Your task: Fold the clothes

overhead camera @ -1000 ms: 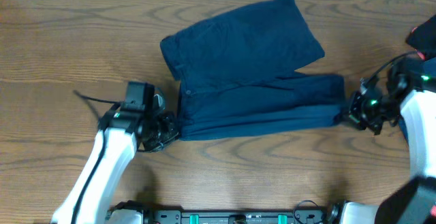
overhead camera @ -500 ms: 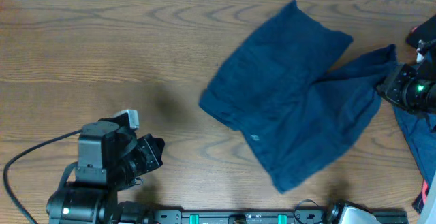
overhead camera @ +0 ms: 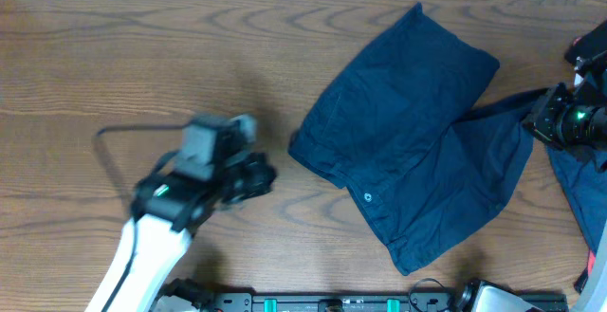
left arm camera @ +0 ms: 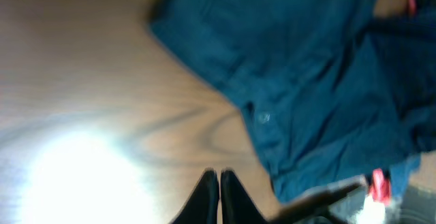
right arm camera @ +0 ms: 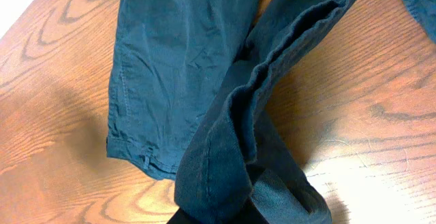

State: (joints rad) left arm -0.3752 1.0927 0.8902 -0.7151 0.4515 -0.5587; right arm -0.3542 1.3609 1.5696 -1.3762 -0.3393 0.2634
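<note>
Right gripper (overhead camera: 541, 120) on creased navy shorts (overhead camera: 408, 132)

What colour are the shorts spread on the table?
The shorts are plain dark navy blue; the overhead view shows it best.

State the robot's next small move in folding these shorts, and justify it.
Probably: open the left gripper and ease it toward the waistband. The shorts lie skewed and rumpled, one leg bunched in the right gripper, while the left gripper is shut on nothing, just short of the cloth. A second hold would let them be spread.
</note>
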